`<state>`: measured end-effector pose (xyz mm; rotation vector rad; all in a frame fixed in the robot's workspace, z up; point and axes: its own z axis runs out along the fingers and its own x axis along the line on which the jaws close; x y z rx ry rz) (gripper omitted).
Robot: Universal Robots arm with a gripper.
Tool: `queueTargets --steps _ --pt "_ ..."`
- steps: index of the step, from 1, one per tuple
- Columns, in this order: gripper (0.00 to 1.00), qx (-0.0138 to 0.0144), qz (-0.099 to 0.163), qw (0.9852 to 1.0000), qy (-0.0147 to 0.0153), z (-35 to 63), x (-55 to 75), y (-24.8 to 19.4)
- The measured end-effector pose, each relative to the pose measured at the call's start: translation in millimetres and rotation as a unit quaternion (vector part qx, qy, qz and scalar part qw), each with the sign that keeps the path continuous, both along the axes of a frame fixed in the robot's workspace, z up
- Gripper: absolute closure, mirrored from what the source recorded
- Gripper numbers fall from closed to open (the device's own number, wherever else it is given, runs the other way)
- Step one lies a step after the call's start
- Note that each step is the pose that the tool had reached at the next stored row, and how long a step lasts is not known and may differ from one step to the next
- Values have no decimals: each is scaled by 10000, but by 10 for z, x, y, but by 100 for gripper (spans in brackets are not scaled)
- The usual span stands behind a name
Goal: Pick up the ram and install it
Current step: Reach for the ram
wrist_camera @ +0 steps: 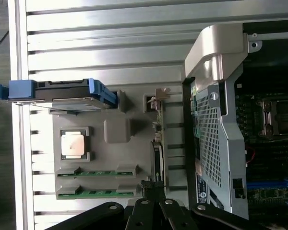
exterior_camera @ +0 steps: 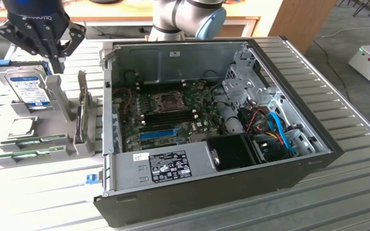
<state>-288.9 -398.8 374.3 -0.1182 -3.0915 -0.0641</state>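
Ram [exterior_camera: 34, 141] lies flat in a gray holder [exterior_camera: 44, 115] at the exterior view's left, outside the computer case [exterior_camera: 172, 57]. It is a thin green stick in its own groove. A second green stick [exterior_camera: 31, 154] lies in the groove just beside it, on the side away from the processor chip [exterior_camera: 19, 127]. Farther back in the same holder, a hard drive [exterior_camera: 31, 89] with a blue label leans on its edge. A card [exterior_camera: 82, 113] stands upright between the holder's pockets and the case. The pincer [exterior_camera: 56, 67] hangs above the hard-drive end of the holder, well apart from the ram. Its fingers are clenched to a point with nothing between them. The case lies open on a slatted metal table [exterior_camera: 339, 192], showing the motherboard [exterior_camera: 172, 115] and its bright blue slot strip [exterior_camera: 156, 134].

From the wrist, the ram [wrist_camera: 97, 172] sits in its groove between the processor chip [wrist_camera: 73, 143] and the second green stick [wrist_camera: 97, 193]. The two sticks run parallel, parted by a gray ridge of the holder [wrist_camera: 117, 129]. The hard drive [wrist_camera: 62, 93] stands on edge on the far side of the chip from the sticks. The pincer [wrist_camera: 151, 191] shows as dark fingers pressed together and empty, in line with the end of the card [wrist_camera: 157, 158]. Beyond the card are the case's perforated metal panel [wrist_camera: 221, 143], the motherboard [wrist_camera: 273, 143] and the blue slot strip [wrist_camera: 273, 183]. The slatted table [wrist_camera: 110, 48] runs under the holder.
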Motion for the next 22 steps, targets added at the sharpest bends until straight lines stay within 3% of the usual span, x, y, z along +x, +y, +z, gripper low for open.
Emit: queueTargets --steps 22 --pt "89 0 0 9997 253 -22 -357 0"
